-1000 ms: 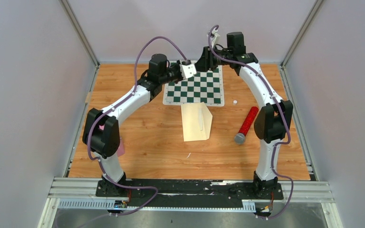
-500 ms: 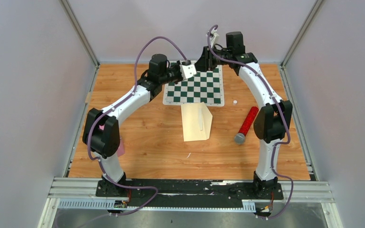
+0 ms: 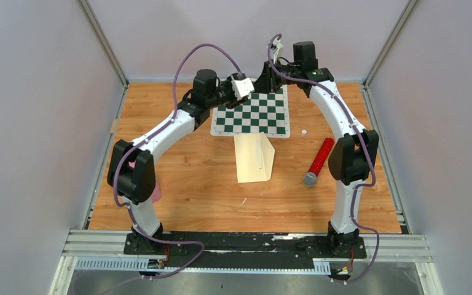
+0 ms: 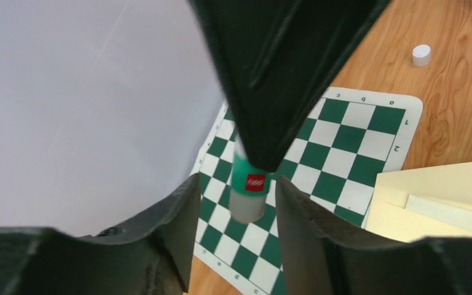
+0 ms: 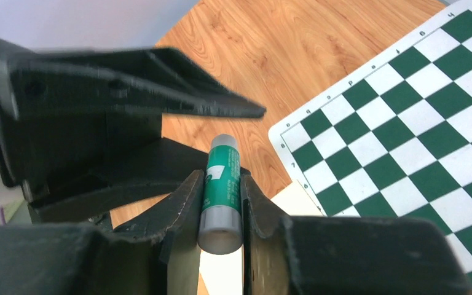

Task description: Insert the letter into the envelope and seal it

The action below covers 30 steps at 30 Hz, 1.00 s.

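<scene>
Envelope: plain cream-yellow paper, unprinted, narrow rectangle. Lies flat on the table, mid-workspace, long axis running near to far. Far short end touches the near edge of the chessboard.

Flap: triangular, on the envelope's right long side, open, tilted up off the body rather than pressed down.

Left wrist view: envelope at lower right, with a corner at the chessboard border. A paler off-white strip lies along it. Cannot tell whether this is the letter's edge, as no border is legible.

Right wrist view: the envelope shows in part beside the chessboard and further down, behind the gripper fingers.
</scene>
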Each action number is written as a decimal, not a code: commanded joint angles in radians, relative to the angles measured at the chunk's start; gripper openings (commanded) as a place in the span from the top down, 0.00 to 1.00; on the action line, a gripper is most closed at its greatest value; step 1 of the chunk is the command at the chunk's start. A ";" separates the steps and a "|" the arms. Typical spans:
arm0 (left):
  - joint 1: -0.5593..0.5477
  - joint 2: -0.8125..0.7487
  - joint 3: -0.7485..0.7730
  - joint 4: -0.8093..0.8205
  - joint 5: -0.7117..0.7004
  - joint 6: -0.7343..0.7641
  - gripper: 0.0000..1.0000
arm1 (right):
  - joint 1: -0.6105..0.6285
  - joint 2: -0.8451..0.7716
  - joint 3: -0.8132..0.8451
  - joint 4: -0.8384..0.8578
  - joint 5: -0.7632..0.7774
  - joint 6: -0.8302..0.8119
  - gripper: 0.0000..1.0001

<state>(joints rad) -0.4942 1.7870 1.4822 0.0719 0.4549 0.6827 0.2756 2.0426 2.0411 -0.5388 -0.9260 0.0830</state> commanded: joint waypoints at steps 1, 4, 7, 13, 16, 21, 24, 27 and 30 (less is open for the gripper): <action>0.055 -0.046 0.002 -0.006 -0.036 -0.272 0.39 | -0.010 -0.052 0.004 -0.113 0.027 -0.201 1.00; 0.132 -0.089 -0.075 0.004 0.016 -0.469 0.34 | -0.012 -0.075 -0.008 -0.230 0.105 -0.357 1.00; 0.188 -0.114 -0.134 0.039 0.082 -0.682 0.33 | -0.006 -0.087 0.002 -0.362 0.161 -0.498 1.00; 0.231 -0.028 -0.217 0.163 0.266 -1.026 0.49 | 0.059 0.005 0.178 -0.677 0.334 -0.698 1.00; 0.232 0.026 -0.256 0.266 0.361 -1.103 0.65 | 0.108 0.024 0.169 -0.732 0.435 -0.714 1.00; 0.229 0.169 -0.324 0.640 0.517 -1.388 0.91 | 0.181 0.042 0.094 -0.736 0.526 -0.686 1.00; 0.221 0.248 -0.360 0.744 0.546 -1.480 1.00 | 0.212 0.056 0.053 -0.735 0.570 -0.663 1.00; 0.203 0.285 -0.385 0.746 0.554 -1.496 1.00 | 0.228 0.069 0.012 -0.716 0.589 -0.636 1.00; 0.182 0.297 -0.383 0.603 0.511 -1.407 1.00 | 0.246 0.082 -0.023 -0.680 0.617 -0.640 1.00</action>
<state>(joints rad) -0.2825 2.0930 1.0874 0.6792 0.9531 -0.7330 0.5110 2.1155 2.0449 -1.2430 -0.3771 -0.5652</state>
